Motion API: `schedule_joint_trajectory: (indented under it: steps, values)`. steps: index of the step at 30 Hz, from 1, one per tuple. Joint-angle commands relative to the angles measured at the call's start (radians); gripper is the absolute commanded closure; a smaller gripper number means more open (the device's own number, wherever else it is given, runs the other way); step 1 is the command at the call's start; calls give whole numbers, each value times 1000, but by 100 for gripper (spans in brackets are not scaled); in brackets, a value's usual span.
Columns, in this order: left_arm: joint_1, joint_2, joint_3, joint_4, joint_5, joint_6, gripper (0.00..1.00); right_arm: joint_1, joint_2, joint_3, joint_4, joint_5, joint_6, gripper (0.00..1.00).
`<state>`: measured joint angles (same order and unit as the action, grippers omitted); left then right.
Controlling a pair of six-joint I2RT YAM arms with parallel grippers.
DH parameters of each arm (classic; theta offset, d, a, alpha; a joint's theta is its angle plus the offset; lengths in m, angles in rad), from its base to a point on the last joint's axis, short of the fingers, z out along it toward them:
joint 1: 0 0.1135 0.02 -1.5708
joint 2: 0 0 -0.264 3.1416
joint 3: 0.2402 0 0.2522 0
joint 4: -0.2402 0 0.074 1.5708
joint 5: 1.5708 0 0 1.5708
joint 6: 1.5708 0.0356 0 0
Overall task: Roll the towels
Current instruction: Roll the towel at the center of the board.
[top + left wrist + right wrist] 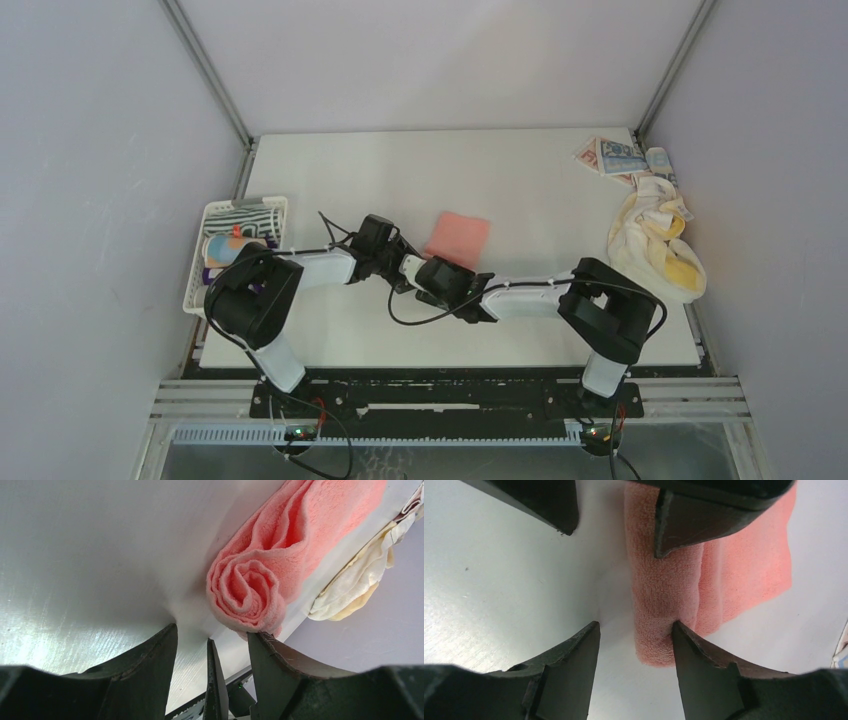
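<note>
Both arms are in at ctr of the table (pixel 330 170), wrists nose to nose over the pink towel (pixel 460 238). Towel lies mid-table, a bit right of ctr. Its near edge is curled into a tight roll and the far part lies flat on the table. The roll's spiral end shows plainly in the L wrist view.

L hand (pixel 211 630) is open w/ fingers spread: one tip over bare table, the other right at the roll's end, touching the pile. Nothing clamped.

R hand (pixel 635 623) is open too, facing the other way. One finger sits on the table beside the roll, the other has its tip pressed into the roll near its end. In the R wrist view the L hand's fingers show up top, one over the roll, one off to the side on bare table. Hands sit v. close, tips almost meeting.

Elsewhere, cream towels (pixel 655 245) are heaped at the table's right edge. A printed towel (pixel 612 157) lies just behind them in the far right corner. The basket (pixel 195 270) sits at the left edge beside the L arm w/ rolled towels inside and a striped towel (pixel 250 215) at its far end.
</note>
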<state>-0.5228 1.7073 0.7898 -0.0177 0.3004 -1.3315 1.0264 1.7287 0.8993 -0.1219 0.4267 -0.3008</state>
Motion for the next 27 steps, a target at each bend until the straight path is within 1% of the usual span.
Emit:
schedule_joint_trajectory:
  steps: [1, 10, 13, 23, 27]
  values:
    - [11, 48, -23, -149, -98, 67, 39, -13, 28, 12, -11, 35, -9, 44]
    - [12, 47, -25, -149, -97, 67, 39, -20, -108, -1, -6, -72, -37, 43]
    - [13, 48, -23, -149, -96, 69, 39, -32, -128, -8, -4, -87, -41, 42]
    - [16, 48, -23, -149, -94, 70, 39, -43, -70, -7, -2, -109, -49, 43]
    - [18, 48, -20, -154, -95, 74, 39, -52, -16, 14, -30, -119, -53, 45]
